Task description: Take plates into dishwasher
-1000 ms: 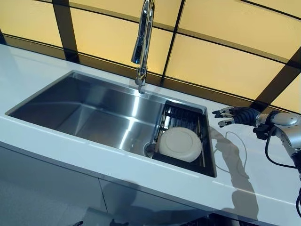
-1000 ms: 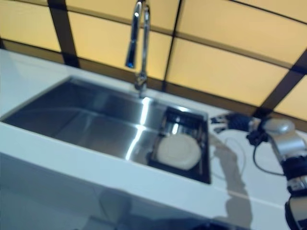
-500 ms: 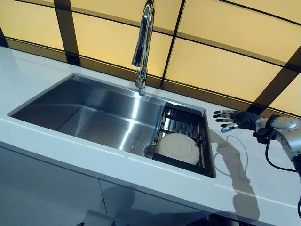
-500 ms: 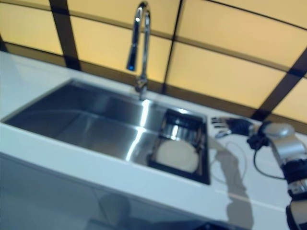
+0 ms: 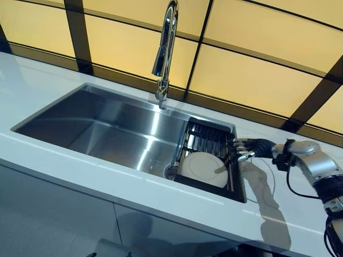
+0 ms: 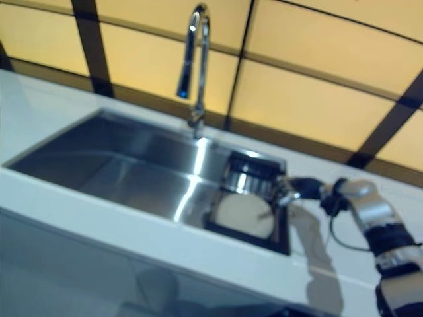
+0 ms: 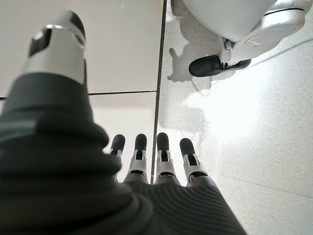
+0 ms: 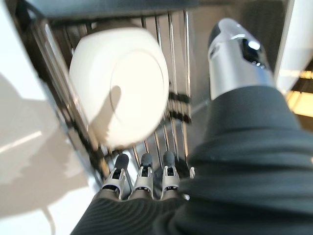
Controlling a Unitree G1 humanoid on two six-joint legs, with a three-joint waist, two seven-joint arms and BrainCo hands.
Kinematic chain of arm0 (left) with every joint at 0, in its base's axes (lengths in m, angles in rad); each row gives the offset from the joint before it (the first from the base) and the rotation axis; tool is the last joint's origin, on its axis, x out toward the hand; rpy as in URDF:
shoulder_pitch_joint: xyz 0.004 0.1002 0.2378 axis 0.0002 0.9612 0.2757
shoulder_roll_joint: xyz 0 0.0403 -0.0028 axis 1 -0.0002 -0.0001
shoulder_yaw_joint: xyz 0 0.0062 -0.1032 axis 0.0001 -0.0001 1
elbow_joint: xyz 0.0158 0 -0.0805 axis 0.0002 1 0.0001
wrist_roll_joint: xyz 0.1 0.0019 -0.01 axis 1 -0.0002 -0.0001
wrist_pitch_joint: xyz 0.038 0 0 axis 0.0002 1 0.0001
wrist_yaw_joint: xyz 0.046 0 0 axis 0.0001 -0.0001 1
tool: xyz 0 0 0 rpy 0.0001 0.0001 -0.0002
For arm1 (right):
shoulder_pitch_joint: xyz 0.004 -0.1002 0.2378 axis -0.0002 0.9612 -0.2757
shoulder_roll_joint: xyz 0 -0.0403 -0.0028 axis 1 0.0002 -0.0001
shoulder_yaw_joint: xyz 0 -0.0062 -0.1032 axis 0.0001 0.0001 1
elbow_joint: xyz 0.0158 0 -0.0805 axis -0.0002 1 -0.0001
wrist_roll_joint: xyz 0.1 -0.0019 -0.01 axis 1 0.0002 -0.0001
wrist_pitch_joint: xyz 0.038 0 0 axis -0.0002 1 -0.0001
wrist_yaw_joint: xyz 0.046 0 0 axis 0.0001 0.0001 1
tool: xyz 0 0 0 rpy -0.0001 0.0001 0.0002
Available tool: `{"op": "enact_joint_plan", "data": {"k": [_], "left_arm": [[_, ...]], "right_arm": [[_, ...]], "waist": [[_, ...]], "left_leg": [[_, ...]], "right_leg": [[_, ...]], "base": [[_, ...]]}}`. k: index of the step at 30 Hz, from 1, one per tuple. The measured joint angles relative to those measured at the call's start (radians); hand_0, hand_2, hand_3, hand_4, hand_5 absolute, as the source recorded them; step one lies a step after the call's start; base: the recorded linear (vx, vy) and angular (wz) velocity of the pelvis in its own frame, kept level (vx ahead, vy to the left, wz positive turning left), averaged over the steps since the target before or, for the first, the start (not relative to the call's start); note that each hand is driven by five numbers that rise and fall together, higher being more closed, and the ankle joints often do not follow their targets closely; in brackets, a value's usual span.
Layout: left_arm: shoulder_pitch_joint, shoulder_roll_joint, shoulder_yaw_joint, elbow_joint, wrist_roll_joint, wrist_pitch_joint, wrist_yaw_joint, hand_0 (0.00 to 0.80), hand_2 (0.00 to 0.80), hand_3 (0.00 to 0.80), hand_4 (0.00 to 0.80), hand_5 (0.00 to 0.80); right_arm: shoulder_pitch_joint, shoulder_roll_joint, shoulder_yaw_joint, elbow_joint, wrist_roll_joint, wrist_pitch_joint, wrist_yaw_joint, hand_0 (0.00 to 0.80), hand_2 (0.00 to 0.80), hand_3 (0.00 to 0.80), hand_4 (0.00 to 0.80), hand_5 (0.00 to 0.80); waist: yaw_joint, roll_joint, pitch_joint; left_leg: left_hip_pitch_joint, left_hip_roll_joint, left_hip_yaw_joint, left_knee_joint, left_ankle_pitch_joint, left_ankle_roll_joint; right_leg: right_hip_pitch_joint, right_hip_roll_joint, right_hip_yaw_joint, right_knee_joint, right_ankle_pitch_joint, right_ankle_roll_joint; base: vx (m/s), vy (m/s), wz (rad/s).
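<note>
A white plate (image 5: pixel 203 169) lies in a dark wire rack (image 5: pixel 209 140) at the right end of the steel sink (image 5: pixel 96 126); it also shows in the right wrist view (image 8: pixel 117 83). My right hand (image 5: pixel 248 148) is open, fingers straight, over the rack's right edge, just right of and above the plate, holding nothing; its fingers (image 8: pixel 142 169) show in its wrist view. My left hand (image 7: pixel 151 161) shows only in its own wrist view, open, hanging above the floor.
A tall chrome tap (image 5: pixel 164 51) stands behind the sink. White counter (image 5: pixel 64 166) surrounds the sink, with yellow panels (image 5: pixel 252 69) behind. The shadow of my right arm's cable lies on the counter right of the sink.
My right hand has moved left from above the counter to over the rack's right edge. The view has shifted slightly.
</note>
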Motion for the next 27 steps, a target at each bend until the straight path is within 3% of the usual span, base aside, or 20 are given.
{"op": "enact_joint_plan", "data": {"k": [3,4,15,27], "left_arm": [[0.006,0.001,-0.005,0.0,0.0,0.001,-0.005,0.0,0.0,0.0,0.0,0.0],[0.007,0.001,-0.008,0.0,0.0,0.001,-0.006,0.0,0.0,0.0,0.0,0.0],[0.004,0.0,-0.03,-0.002,0.0,0.008,-0.011,0.0,0.0,0.0,0.0,0.0],[-0.007,0.001,-0.031,-0.011,0.0,0.006,-0.019,0.0,0.0,0.0,0.0,0.0]], "right_arm": [[0.002,0.046,0.0,0.007,-0.014,0.005,0.001,0.0,0.0,0.0,0.0,0.0],[0.003,0.065,0.0,0.007,-0.014,0.012,0.005,0.8,0.8,0.8,0.8,0.8],[0.005,0.114,0.0,0.042,0.005,0.024,-0.039,0.8,0.8,0.8,0.8,0.8],[0.009,0.118,0.0,0.041,0.031,0.028,-0.072,0.8,0.8,0.8,0.8,0.8]], "waist": [[0.005,0.001,0.0],[0.006,0.001,0.001],[0.031,0.028,0.023],[0.032,0.023,0.066]], "left_leg": [[0.0,-0.002,-0.003,0.0,0.0,0.0],[-0.001,-0.002,-0.004,0.0,0.001,0.001],[-0.004,-0.005,-0.015,0.0,0.002,0.002],[-0.017,-0.007,-0.024,0.004,0.003,0.003]], "right_leg": [[0.002,-0.002,-0.003,0.0,0.0,0.0],[0.002,-0.002,-0.003,0.0,0.0,0.0],[0.006,-0.005,-0.018,-0.002,-0.002,0.003],[-0.001,-0.006,-0.026,-0.002,-0.002,0.002]], "base": [[0.02,0.007,0.04],[0.0,0.0,0.0],[0.006,-0.006,0.03],[0.002,-0.006,0.02]]}}
